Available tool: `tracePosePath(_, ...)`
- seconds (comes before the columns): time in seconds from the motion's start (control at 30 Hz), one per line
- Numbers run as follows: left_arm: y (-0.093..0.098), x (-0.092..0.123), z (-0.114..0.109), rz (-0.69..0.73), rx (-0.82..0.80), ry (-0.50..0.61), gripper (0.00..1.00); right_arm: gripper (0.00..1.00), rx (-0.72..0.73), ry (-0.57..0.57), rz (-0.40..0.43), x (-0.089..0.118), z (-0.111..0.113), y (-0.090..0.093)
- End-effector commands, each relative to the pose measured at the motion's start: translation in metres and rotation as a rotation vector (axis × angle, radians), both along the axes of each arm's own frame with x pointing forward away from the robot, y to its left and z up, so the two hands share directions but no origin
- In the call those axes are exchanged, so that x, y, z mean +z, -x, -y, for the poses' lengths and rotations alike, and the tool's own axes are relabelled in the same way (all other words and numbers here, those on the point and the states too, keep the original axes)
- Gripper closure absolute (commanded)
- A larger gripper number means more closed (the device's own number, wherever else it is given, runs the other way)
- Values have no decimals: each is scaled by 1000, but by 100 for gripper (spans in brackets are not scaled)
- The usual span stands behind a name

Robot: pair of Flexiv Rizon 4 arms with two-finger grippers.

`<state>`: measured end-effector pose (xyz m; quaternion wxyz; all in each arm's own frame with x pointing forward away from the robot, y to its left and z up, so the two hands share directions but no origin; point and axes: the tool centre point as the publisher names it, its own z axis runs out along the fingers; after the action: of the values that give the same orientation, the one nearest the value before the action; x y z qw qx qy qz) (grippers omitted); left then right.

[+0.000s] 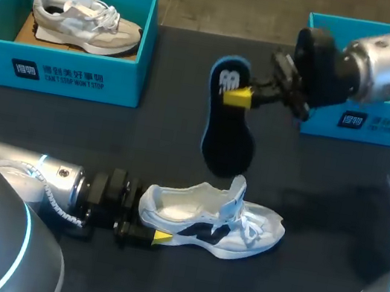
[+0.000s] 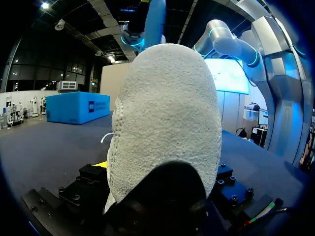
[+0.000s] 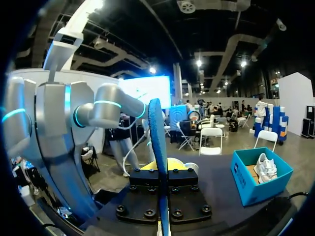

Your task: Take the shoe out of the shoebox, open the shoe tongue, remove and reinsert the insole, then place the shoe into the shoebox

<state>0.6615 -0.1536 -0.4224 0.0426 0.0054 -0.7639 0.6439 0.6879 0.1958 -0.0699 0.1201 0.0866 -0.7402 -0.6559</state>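
A dark table [image 1: 69, 131] fills the head view. A teal box [image 1: 57, 72] in the upper left holds a grey shoe [image 1: 85, 21], and a second box [image 1: 350, 120] in the upper right is half hidden behind the right arm, so its contents cannot be seen.

The shoe [image 1: 212, 217] lies on its sole in the lower middle, toe towards the right. Its tongue [image 1: 235, 195] is pulled up and the mouth is wide open. The left gripper [image 1: 155, 224] comes in from the lower left and looks clamped on the heel. In its wrist view the heel [image 2: 165, 128] fills the space between the fingers.

The right gripper [image 1: 240, 96] is in the upper middle, closed on the insole [image 1: 228, 140] near its heel end. The insole hangs in the air with its toe end down, just above the shoe and apart from it. Seen from the right wrist, it stands edge-on between the fingers [image 3: 158, 147].

The step in hand appears to be the insole one: it is out and not yet back in. The next move calls for carrying the insole up and away from the shoe, towards the upper right, while the left arm steadies the heel. The insole could later fold or catch on the collar.
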Motion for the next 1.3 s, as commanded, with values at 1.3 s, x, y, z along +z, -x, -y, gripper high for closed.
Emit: tracePosePath(1.3,1,0,0,0,1,1,100,100,-315,0,-197,101,107,59)
